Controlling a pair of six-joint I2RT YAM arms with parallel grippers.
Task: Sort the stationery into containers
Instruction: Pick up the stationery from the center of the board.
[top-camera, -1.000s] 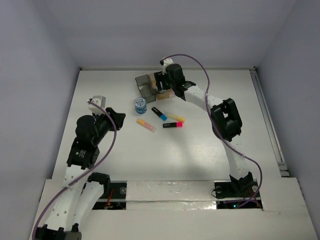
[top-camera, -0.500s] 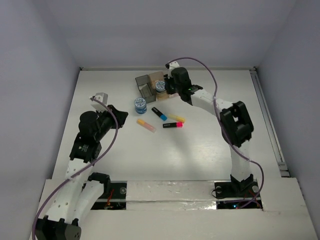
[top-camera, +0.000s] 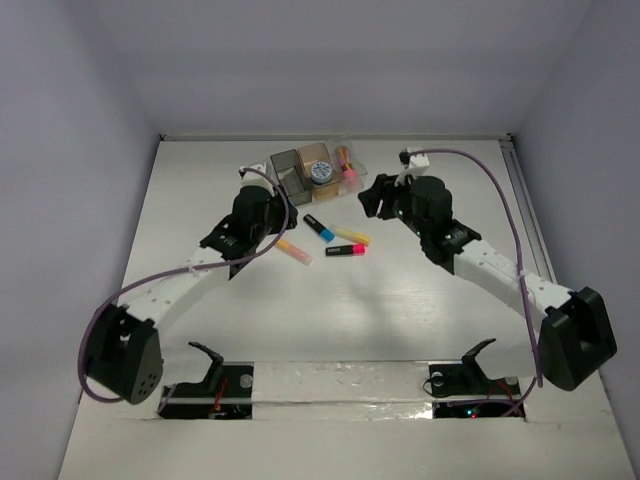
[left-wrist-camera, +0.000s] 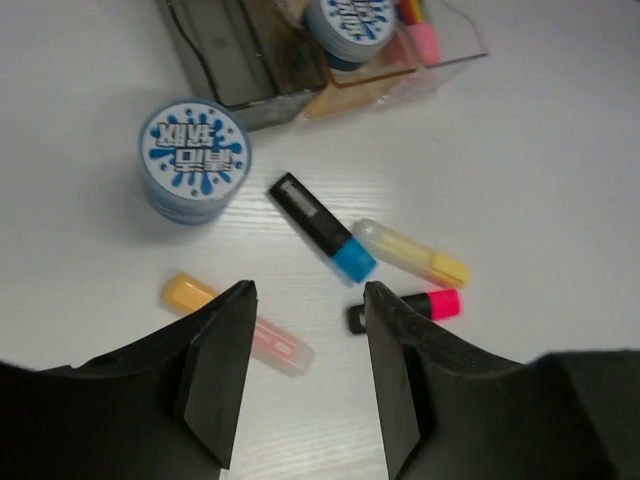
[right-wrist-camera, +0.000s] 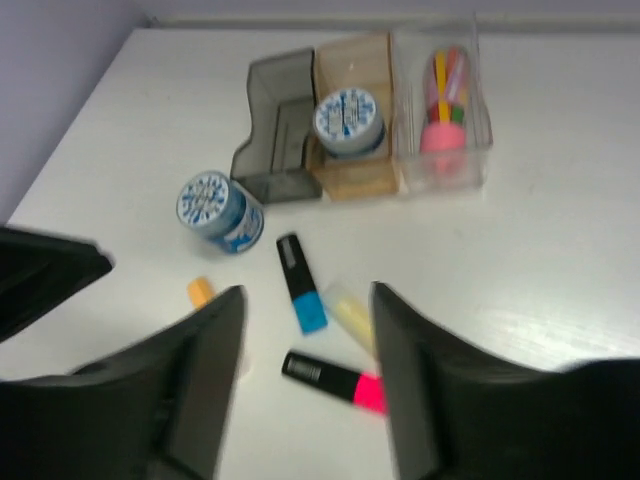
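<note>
From above, my left arm hides the loose blue tub (left-wrist-camera: 193, 160). My left wrist camera shows it on the table beside the grey bin (left-wrist-camera: 230, 60). My left gripper (left-wrist-camera: 307, 300) is apart and holds nothing, just over the orange pen (left-wrist-camera: 235, 325). My right gripper (right-wrist-camera: 306, 295) is apart too, above the blue pen (right-wrist-camera: 300, 275).

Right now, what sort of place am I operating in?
Probably a lab test cell: a white table boxed in by plain pale walls, with three joined bins and a few highlighters on it.
</note>
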